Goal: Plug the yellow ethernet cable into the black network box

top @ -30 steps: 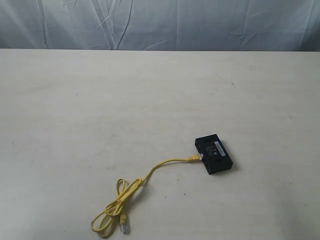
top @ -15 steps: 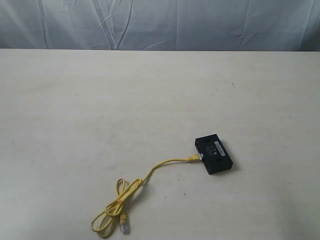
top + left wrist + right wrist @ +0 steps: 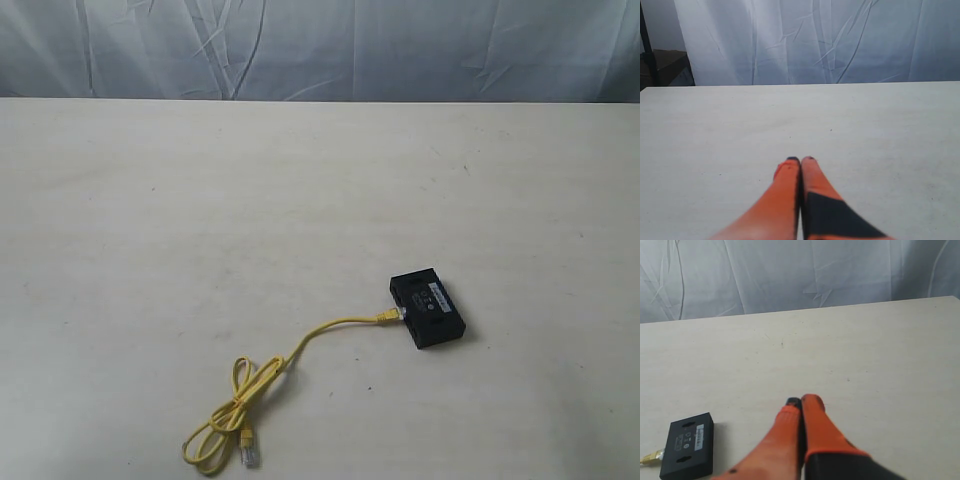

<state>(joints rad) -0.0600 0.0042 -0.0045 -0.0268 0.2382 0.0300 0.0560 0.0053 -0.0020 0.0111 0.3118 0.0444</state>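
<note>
Two grippers, both clenched on nothing: left gripper has its orange fingers pressed flat together over bare table, and right gripper has its jaws closed tip to tip the same way, hanging above the tabletop. Neither arm appears in the exterior view. The black network box lies flat on the pale table, right of centre and toward the near side, set at a slant, white label facing up. The yellow ethernet cable runs from the box's left side, where one plug touches the box edge and looks seated in a port; how deep it sits, can't tell. From there the cord curves away to the lower left and ends in a loose knotted loop near the front edge, with the free plug lying on the table just beside the loop, well apart from the box. The right wrist view catches the box off to one side of the closed fingers, not touching them, with the cable's yellow end against its corner. A wrinkled grey-blue backdrop hangs behind the table.
</note>
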